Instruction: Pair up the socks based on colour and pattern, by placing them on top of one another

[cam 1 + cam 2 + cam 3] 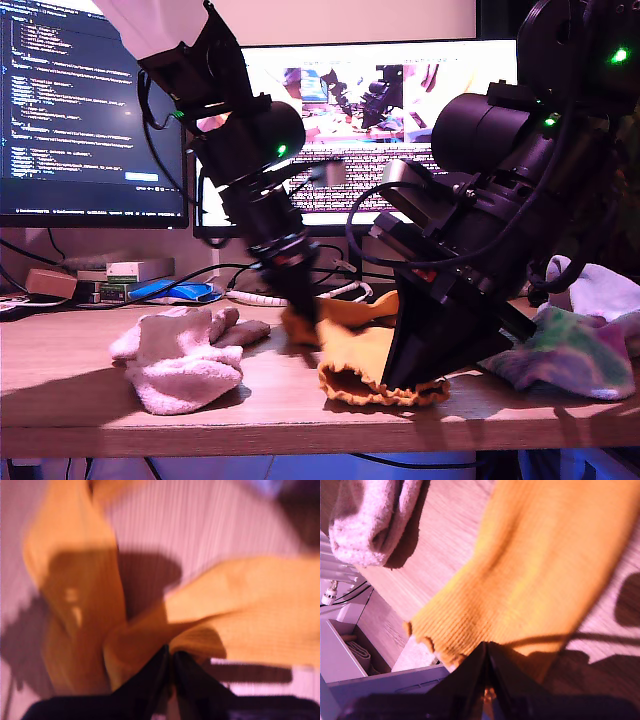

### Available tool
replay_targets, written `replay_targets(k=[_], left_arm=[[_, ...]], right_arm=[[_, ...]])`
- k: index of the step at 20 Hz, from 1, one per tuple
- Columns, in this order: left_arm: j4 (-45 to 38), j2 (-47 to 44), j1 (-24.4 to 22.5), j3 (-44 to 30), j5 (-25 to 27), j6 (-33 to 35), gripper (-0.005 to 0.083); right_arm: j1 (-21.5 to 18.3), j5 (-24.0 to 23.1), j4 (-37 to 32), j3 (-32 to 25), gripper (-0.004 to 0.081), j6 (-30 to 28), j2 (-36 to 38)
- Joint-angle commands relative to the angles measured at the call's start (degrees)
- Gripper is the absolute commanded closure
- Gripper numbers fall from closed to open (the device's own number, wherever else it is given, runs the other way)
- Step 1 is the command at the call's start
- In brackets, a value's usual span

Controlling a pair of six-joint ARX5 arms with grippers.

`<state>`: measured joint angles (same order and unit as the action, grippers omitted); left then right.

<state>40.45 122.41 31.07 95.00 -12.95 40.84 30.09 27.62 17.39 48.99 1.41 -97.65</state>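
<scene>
On the wooden table (pixel 270 395), near the middle of the exterior view, a mustard-yellow sock (pixel 360 350) lies with its frilly cuff at the front edge. My second gripper (pixel 425 375) is down on that cuff end; its wrist view shows the jaws drawn together to a narrow slit with the ribbed yellow fabric (pixel 540 580) pinched at the tips, so I record it as closed on this sock.

My first gripper (pixel 300 318) is lowered onto yellow fabric just behind, toward the exterior view's left of the second. Its wrist view is blurred, but the jaws meet on a bunched fold of yellow cloth (pixel 150 645). Two lobes of yellow material spread away from that fold; I cannot tell whether this is a second yellow sock or the far end of the same one.

A fluffy pale pink sock pile (pixel 185 355) rests on the table at the exterior view's left, apart from both grippers. A pastel tie-dye sock (pixel 570 350) lies at the exterior view's right, with a white sock (pixel 600 285) just behind it. Two monitors (pixel 90 100) stand at the back of the table.
</scene>
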Motion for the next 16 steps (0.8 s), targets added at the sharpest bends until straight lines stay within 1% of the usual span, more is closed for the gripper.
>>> replay_targets(k=[1, 4, 6, 7, 10, 11, 14, 15, 16], left_arm=[[4.3, -0.7, -1.4, 2.9, 0.7, 0.1, 0.0758], [8.6, -0.7, -1.9, 4.4, 0.5, 0.1, 0.0758], [9.8, -0.7, -2.0, 4.9, -0.1, -0.1, 0.0737], [10.0, -0.7, -2.0, 4.9, -0.3, -0.1, 0.0702], [10.9, -0.7, -2.0, 4.9, -0.3, -0.2, 0.0503], [11.0, -0.7, -2.0, 4.9, -0.2, -0.2, 0.0465], [12.1, -0.7, -2.0, 4.9, 0.2, -0.3, 0.0465], [12.5, -0.7, -2.0, 4.9, 0.8, -0.3, 0.0464], [13.5, -0.7, -2.0, 5.3, 2.7, -0.3, 0.0464]], right_arm=[[0.7, -0.5, 2.2, -3.9, 0.0782, -0.3, -3.1], [0.7, -0.4, 2.2, -3.9, 0.0782, -0.3, -3.1], [0.7, 1.3, 2.0, -3.9, 0.0782, -0.3, -3.1], [0.7, 1.7, 1.6, -3.9, 0.0782, -0.2, -3.1], [0.7, 1.7, 1.2, -3.9, 0.0782, 0.1, -3.1], [0.7, 1.7, 1.2, -3.9, 0.0782, 0.0, -3.1], [0.7, 1.7, 1.0, -3.9, 0.0782, 0.1, -3.1], [0.7, 1.7, 0.9, -3.9, 0.0782, 0.1, -3.1], [0.7, 1.6, 0.8, -3.9, 0.0782, 0.1, -3.1]])
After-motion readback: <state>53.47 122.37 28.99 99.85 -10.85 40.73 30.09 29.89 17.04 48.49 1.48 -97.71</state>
